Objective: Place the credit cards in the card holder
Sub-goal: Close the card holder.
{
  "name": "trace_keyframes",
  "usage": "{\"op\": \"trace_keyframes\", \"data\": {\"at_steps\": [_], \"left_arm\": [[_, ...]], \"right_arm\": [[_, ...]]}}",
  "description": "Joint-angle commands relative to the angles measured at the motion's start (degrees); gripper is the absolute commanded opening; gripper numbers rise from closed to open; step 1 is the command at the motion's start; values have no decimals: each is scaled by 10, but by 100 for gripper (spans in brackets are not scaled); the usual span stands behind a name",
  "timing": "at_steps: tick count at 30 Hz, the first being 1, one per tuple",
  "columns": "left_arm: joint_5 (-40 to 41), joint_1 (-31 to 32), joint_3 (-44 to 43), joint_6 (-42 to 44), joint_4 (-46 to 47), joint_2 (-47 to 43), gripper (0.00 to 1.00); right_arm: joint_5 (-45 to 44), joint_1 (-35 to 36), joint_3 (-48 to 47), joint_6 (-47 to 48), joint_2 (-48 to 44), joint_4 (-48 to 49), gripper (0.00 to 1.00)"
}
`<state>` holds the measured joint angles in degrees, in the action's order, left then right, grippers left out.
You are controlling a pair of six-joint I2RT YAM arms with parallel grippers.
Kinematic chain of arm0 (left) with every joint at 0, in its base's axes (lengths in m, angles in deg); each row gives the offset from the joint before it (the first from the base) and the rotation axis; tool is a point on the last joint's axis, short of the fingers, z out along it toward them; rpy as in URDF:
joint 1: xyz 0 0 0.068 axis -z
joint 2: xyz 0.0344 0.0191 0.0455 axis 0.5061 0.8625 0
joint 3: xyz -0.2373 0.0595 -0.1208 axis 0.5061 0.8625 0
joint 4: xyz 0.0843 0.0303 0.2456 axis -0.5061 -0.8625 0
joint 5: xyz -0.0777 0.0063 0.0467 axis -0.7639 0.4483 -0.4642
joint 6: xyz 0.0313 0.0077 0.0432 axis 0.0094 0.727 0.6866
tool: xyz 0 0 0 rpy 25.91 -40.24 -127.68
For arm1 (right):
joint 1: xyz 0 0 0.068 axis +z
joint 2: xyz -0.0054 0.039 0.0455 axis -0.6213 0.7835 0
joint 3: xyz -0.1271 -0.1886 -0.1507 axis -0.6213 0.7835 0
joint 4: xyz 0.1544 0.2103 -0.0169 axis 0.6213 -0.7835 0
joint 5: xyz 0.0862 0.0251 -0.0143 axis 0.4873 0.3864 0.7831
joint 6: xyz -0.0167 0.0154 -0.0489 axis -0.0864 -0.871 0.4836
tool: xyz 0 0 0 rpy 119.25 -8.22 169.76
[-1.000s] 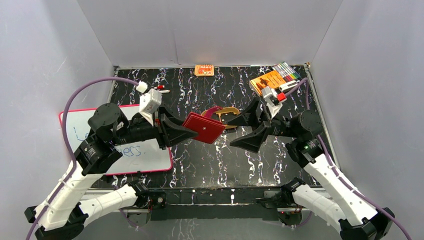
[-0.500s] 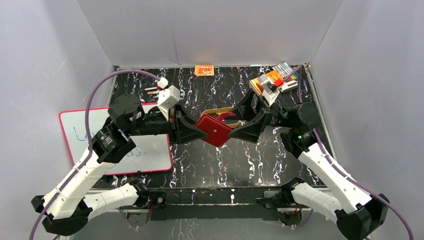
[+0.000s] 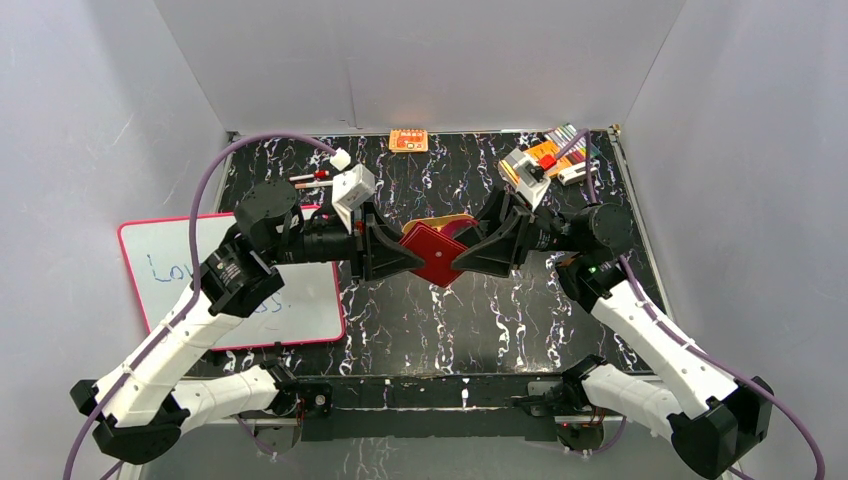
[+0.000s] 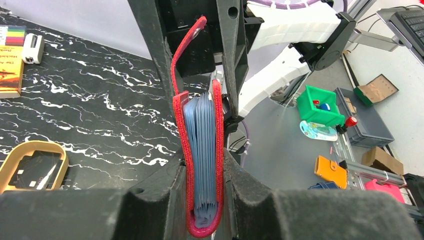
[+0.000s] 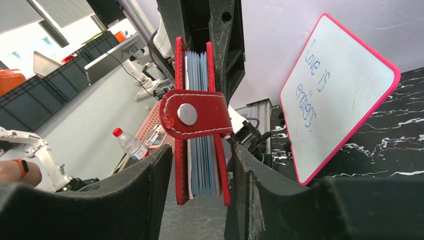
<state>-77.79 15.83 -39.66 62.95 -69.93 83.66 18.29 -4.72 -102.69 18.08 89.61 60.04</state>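
At the far left a white rectangular whiteboard with a pink frame lies flat, half on the black white-veined marble-pattern table, with blue handwriting on it. Just behind its far corner lies a small red-capped stick, too small to make out. The left gripper reaches in from the left towards the table's middle, its two black fingers pinching the fold end of the small dark red leather-like card holder, which is held in the air on edge. Inside it, packed between the red covers, sits a stack of thin blue-grey plastic card sleeves. The holder's red snap-button tab wraps across the open edge in the right wrist view. Behind and below the holder lies the tan oval tray, dark pieces inside it. The right gripper meets the holder from the right, one finger close against each red cover. These fingers do not press on the covers yet. At the back edge, towards the middle, lies a small orange patterned packet. In the far right corner lie an orange booklet and a row of coloured markers.
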Motion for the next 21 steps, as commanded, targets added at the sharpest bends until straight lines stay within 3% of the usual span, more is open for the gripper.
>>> {"op": "trace_keyframes", "data": {"at_steps": [1,3,8,9,10,11,13,16,21], "left_arm": [[11,0,-25,3,39,-6,0],[18,0,-25,3,43,-5,0],[28,0,-15,-7,58,-10,0],[32,0,-8,-13,62,-13,4],[36,1,2,-20,72,-18,25],[39,0,15,-29,85,-25,54],[50,1,52,-61,120,-41,75],[51,1,113,-125,204,-62,84],[85,0,187,-217,329,-82,81]], "right_arm": [[11,9,-23,-6,-1,21,51],[11,10,-20,-4,-1,19,43],[-16,14,-4,-6,-10,41,8],[-27,14,2,-13,-13,56,3],[-41,14,12,-21,-16,78,0],[-58,15,26,-29,-19,101,0],[-92,14,47,-45,-23,151,0],[-142,15,76,-68,-24,222,0],[-199,16,101,-86,-17,281,0]]}}
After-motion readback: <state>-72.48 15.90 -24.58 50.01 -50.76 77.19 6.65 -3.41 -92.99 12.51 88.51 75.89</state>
